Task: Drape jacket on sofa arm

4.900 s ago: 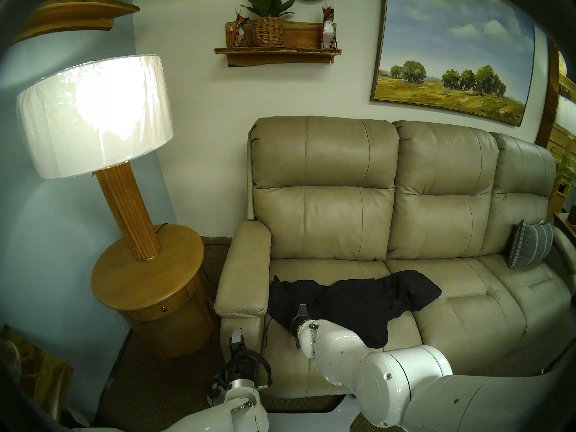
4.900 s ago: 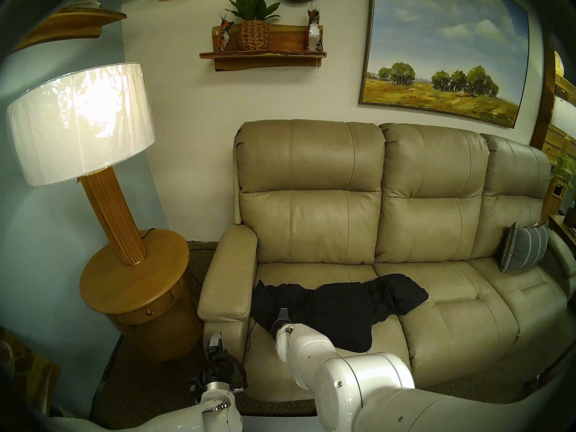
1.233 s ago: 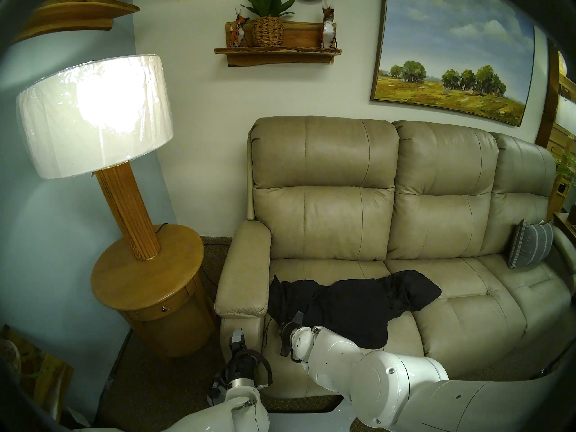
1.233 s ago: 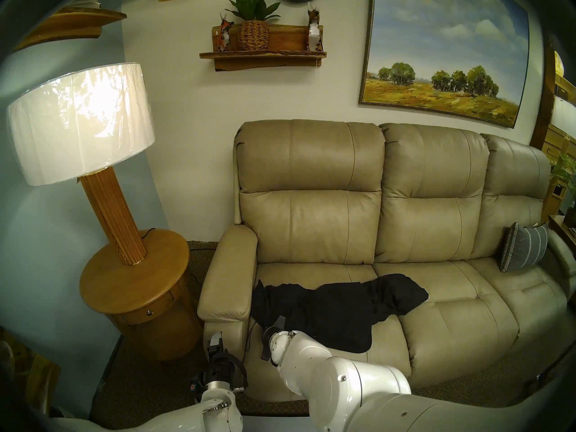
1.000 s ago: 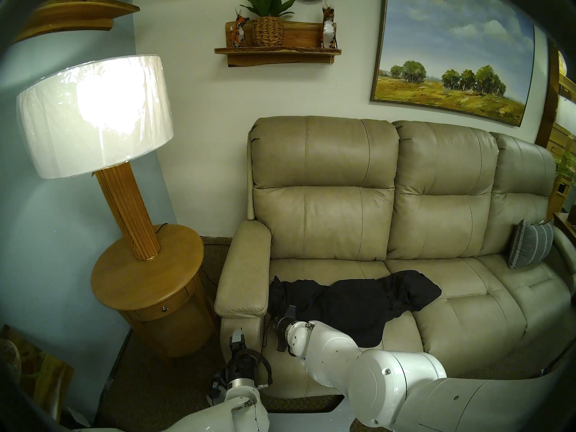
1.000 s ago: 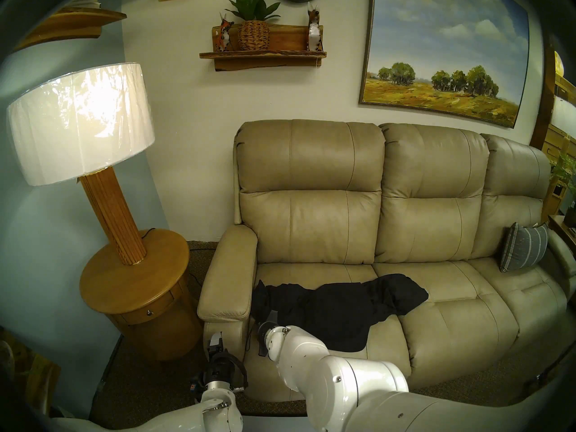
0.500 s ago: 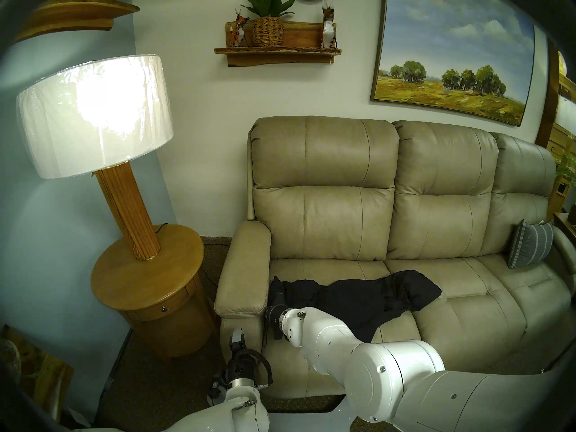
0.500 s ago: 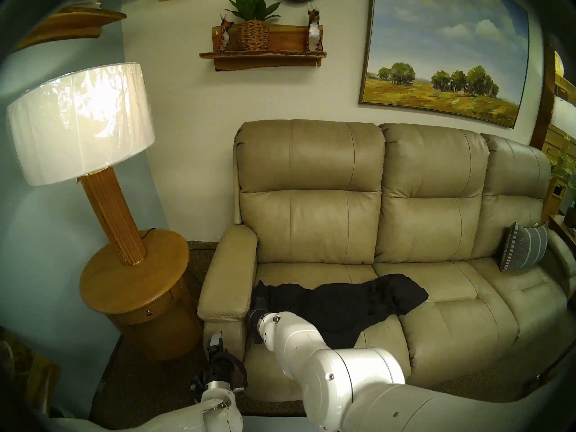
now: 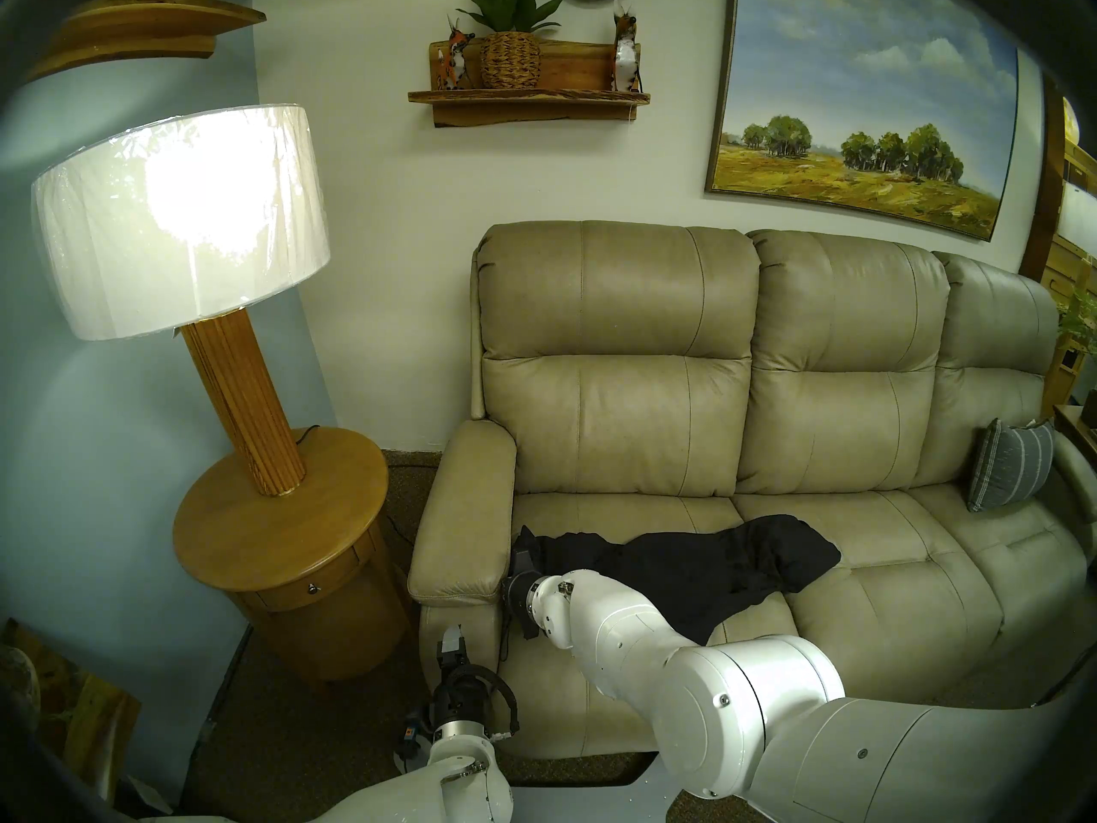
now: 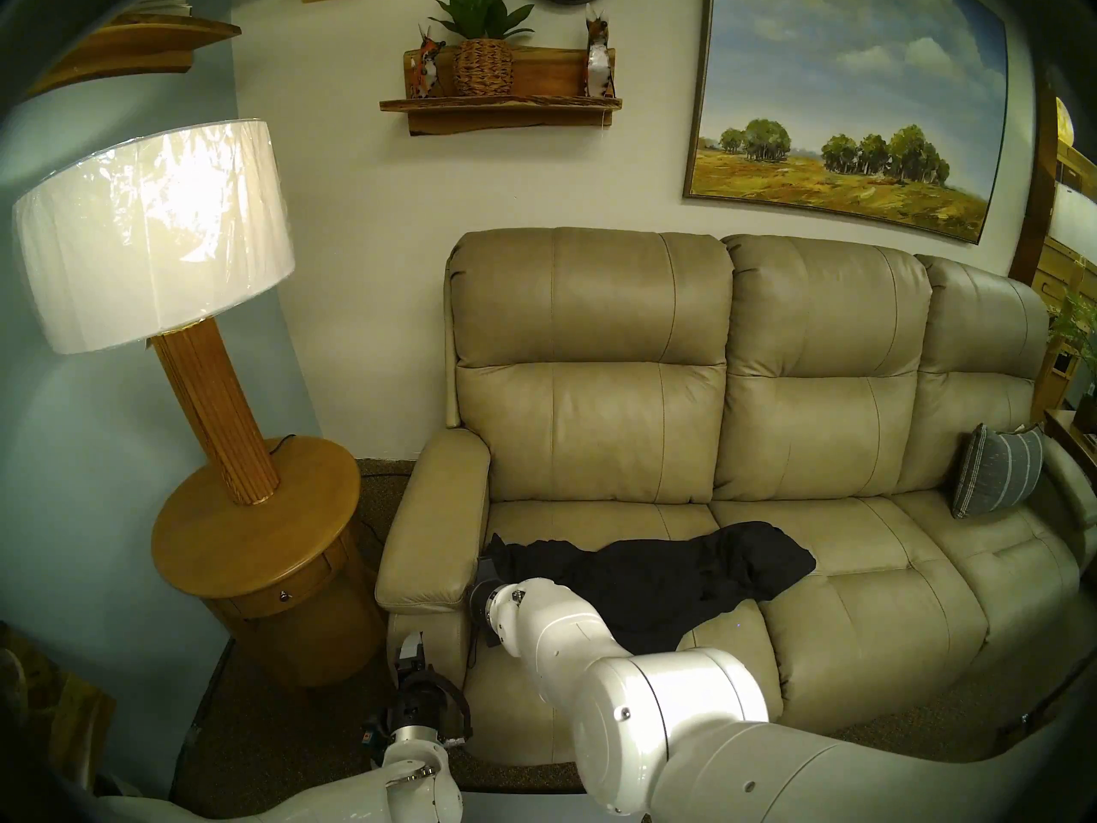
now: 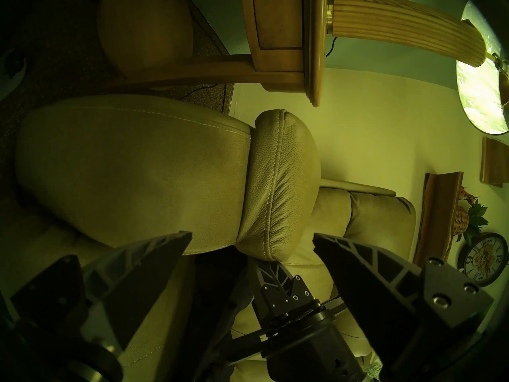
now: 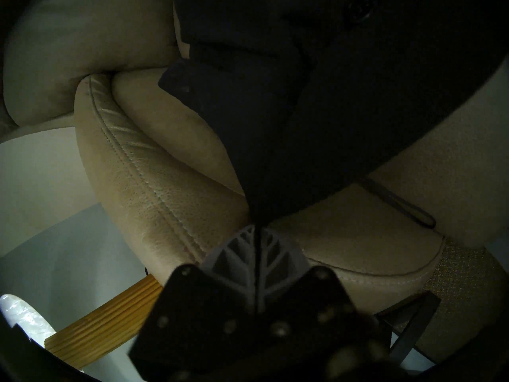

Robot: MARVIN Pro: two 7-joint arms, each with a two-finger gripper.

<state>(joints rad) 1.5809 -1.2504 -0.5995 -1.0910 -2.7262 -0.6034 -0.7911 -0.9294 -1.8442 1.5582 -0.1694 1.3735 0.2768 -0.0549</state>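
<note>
Head views: your right hand (image 9: 525, 563) pinches the black jacket (image 9: 682, 572) sprawled across the sofa seats, beside the sofa arm (image 9: 466, 525) | Left wrist: your left hand (image 11: 252, 245) hangs released below the sofa arm (image 11: 278, 185) | Right wrist: fingers (image 12: 234, 252) clenched on the jacket (image 12: 303, 125).

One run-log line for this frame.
right gripper: shut on jacket, beside sofa arm | left gripper: open, idle | drape: not yet done

light: lit lamp shade (image 9: 178, 222), glare | wrist views: dim, green-tinted left, blurred right | edges: fisheye, dark rim
</note>
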